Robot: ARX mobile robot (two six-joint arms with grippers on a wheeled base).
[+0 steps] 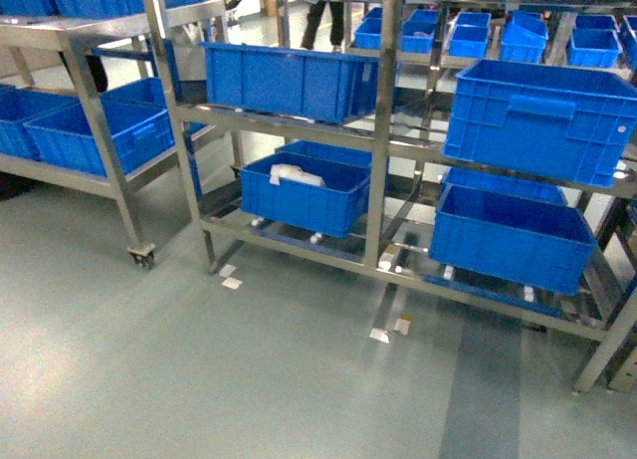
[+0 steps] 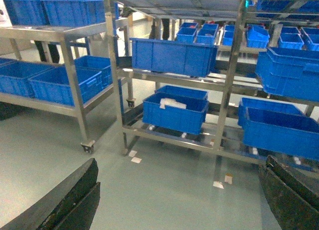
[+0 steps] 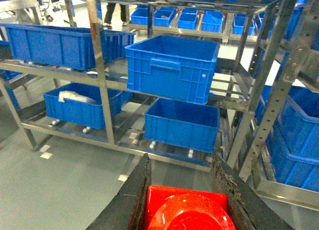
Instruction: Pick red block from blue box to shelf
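Though the left claw holds nothing, its dark fingers spread wide at the frame's lower corners, the right claw is closed on the red block, pinched between both fingers. Glossy, hard plastic: I judge it light, stiff, somewhat slippery, best gripped on its flat side walls, as now. Its round stud faces the camera; roughly cubic, no clear long axis. The shelf stands ahead, beyond the fingertips.
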